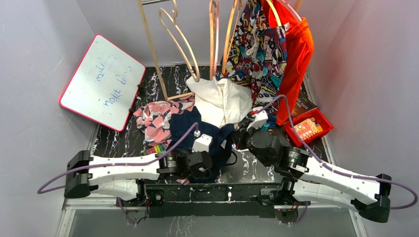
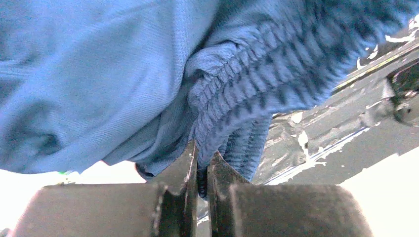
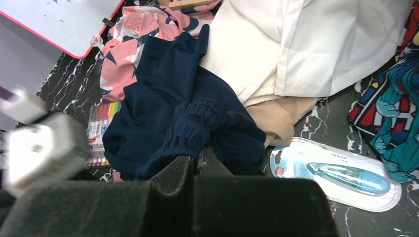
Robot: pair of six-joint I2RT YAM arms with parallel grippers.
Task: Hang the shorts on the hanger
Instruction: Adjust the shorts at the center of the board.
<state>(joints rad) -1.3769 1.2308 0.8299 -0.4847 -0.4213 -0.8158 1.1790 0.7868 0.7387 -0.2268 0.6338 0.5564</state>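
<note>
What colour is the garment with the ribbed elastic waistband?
The shorts are plain dark navy blue, clearest in the right wrist view.

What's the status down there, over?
Both shut on the shorts: left end effector, right end effector. Bunched on table, not yet hung. Crowding them: white garment.

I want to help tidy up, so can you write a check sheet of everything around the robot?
Surface: black marbled table, crowded.
Job's things: navy shorts crumpled in the middle; tan hanger upright at back, bare.
Clutter: white garment, pink garment, markers, red tray, whiteboard.
Hands: left hand and right hand both shut on the shorts' waistband.
Cables: purple cable loops above each arm.
Surroundings: grey walls; comic shorts, orange shorts hung at back.
</note>
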